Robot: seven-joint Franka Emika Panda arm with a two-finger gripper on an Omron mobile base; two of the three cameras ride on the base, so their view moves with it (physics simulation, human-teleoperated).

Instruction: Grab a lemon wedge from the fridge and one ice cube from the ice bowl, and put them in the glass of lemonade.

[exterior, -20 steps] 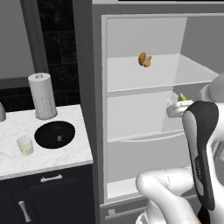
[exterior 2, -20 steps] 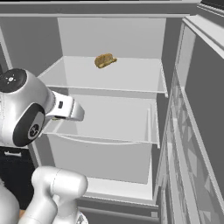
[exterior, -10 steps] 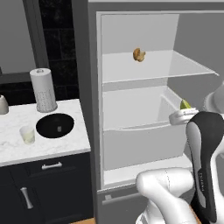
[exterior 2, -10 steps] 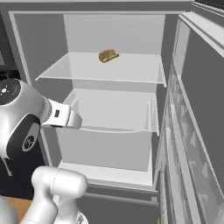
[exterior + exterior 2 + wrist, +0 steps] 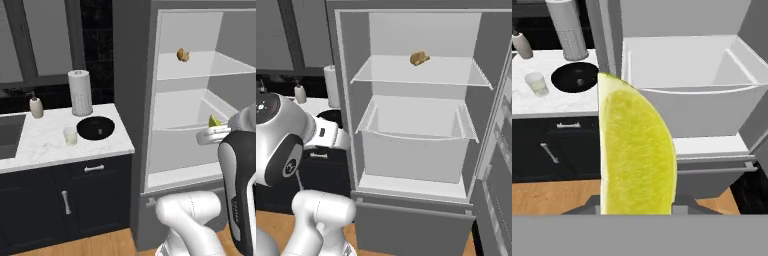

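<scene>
A yellow-green lemon wedge [image 5: 635, 150] looms large in the hand view, with my gripper [image 5: 214, 128] shut on it; the same lemon wedge [image 5: 214, 120] shows small in front of the open fridge [image 5: 131, 100]. My hand hangs outside the fridge [image 5: 348, 75], level with its pale drawer. On the marble counter to the left sit the black ice bowl [image 5: 95, 128] and the glass of lemonade [image 5: 70, 135]. In the hand view the ice bowl [image 5: 575, 77] and glass of lemonade [image 5: 536, 83] lie upper left, well away from the wedge.
A paper-towel roll [image 5: 80, 92], a soap dispenser [image 5: 35, 106] and the sink [image 5: 10, 136] share the counter. A brown food item [image 5: 419, 58] rests on the upper fridge shelf. The fridge door [image 5: 496, 150] stands open at right. Dark drawer cabinets [image 5: 65, 195] sit below the counter.
The whole picture has shifted: the base has backed away from the fridge and leftward, bringing more counter into view. The wedge stays in my shut gripper.
</scene>
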